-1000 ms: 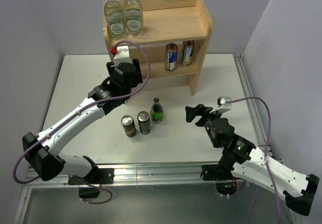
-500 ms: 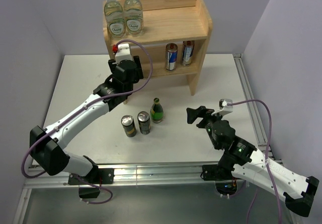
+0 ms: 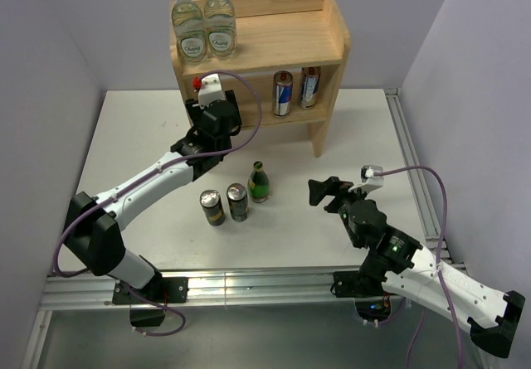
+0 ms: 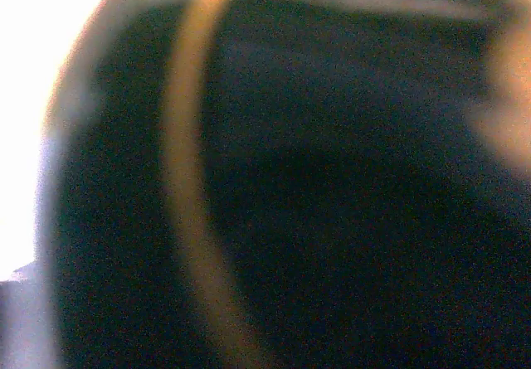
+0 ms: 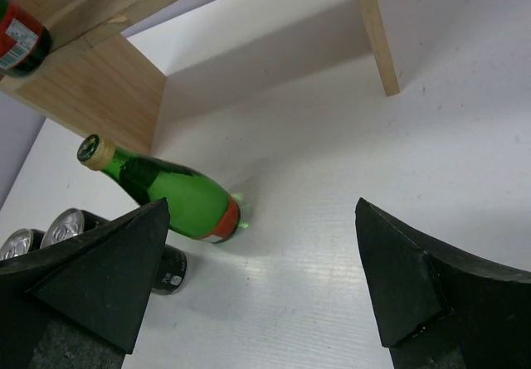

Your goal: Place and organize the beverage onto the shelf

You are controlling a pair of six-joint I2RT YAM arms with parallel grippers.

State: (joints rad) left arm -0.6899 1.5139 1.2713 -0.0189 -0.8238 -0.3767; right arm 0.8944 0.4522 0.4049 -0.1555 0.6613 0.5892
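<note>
As the left arm has swung forward and rightward, the left gripper (image 3: 202, 85) now sits at the left mouth of the lower tier of the shelf (image 3: 330, 29), at the far edge of the table (image 3: 133, 137), likely for a placement. Its wrist view is a dark blur, so its grip cannot be told. The right gripper (image 5: 261, 220), splayed wide and empty, has barely shifted.

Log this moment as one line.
left end effector: at shelf lower level | right end effector: open | green bottle, two cans: unshelved
</note>
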